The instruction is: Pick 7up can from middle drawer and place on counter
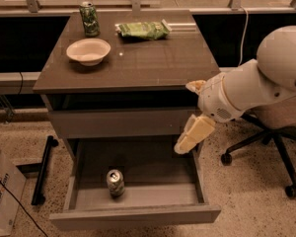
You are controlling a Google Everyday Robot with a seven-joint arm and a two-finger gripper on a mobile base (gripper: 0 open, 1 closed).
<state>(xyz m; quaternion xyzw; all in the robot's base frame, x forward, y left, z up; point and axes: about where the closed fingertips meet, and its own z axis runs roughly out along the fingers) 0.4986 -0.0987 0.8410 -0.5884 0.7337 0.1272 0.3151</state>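
upright 7up can (pixel 115 182), near-left in middle drawer (pixel 138 215): likely light, slick, dentable; grasp mid-body. gripper (pixel 184 145) hovers far-right, openness unclear.

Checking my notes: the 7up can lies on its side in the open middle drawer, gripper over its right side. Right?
No: the camera view shows the 7up can standing upright in the open middle drawer; the gripper is over its right side.

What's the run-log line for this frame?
phase: pre-grasp | 7up can: upright, front-left in middle drawer | gripper: over drawer's right side, off can | counter: can not placed
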